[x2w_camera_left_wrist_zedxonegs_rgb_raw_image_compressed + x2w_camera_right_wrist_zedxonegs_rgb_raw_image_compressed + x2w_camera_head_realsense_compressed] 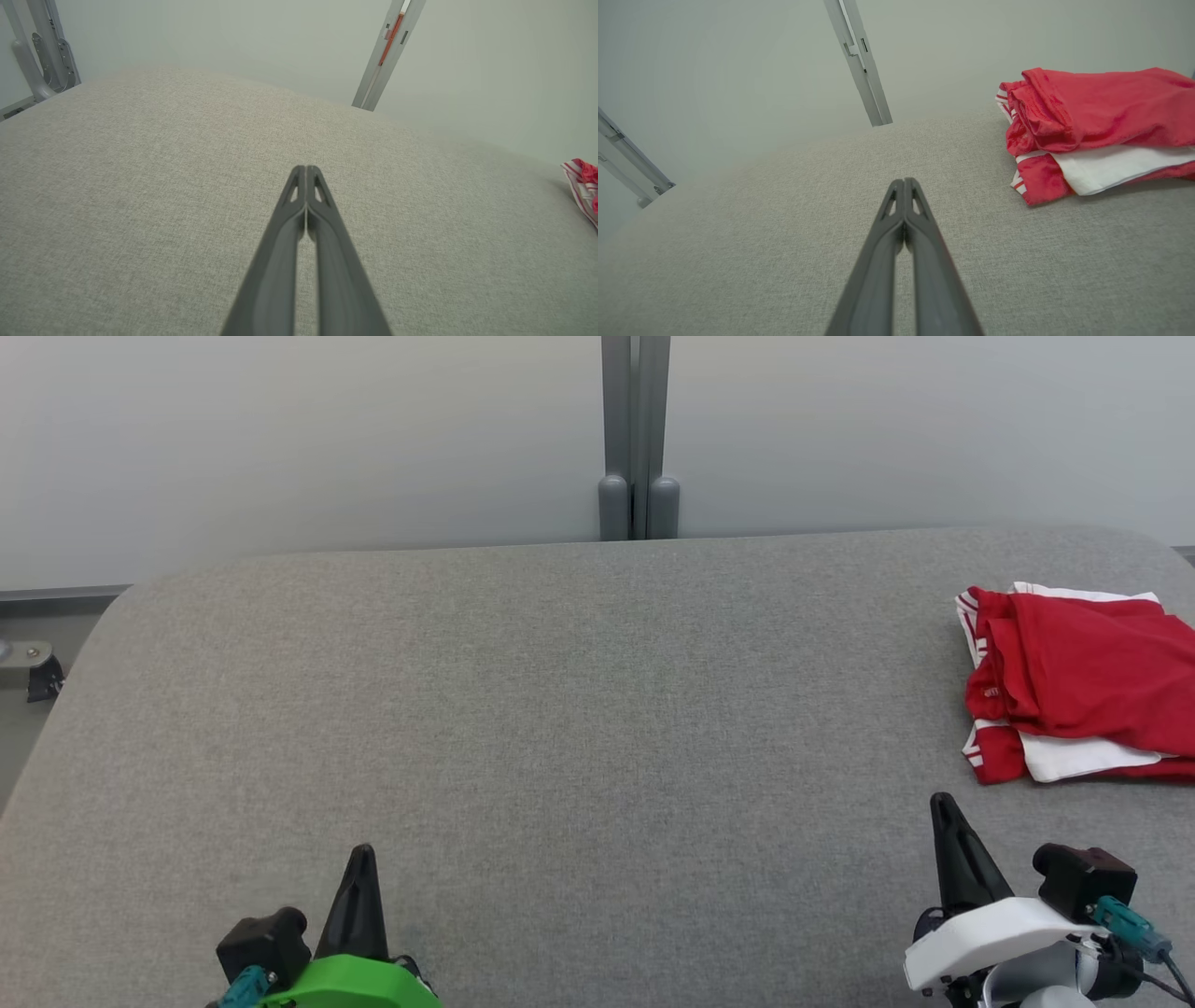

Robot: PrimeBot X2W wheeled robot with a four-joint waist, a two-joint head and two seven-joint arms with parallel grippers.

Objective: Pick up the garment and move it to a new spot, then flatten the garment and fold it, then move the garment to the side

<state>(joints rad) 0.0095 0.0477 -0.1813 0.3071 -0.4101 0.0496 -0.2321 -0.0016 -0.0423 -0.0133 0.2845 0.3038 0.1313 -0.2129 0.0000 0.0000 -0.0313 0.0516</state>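
Note:
A red and white garment (1074,681) lies bunched and roughly folded at the right edge of the grey table (560,709); the right wrist view has the garment (1092,126) at the upper right, and the left wrist view catches a corner of the garment (584,186) at the far right. My left gripper (362,859) sits at the lower left over bare cloth, shut with nothing held, its fingertips (306,173) pressed together. My right gripper (943,807) is at the lower right, just in front of the garment and apart from it, shut and empty, fingertips (904,184) touching.
A pale wall runs behind the table, with a grey vertical post (637,439) at its middle. The table's rounded left corner (112,607) drops to a floor strip with a small metal bracket (33,667). Bare grey cloth spans the table's middle and left.

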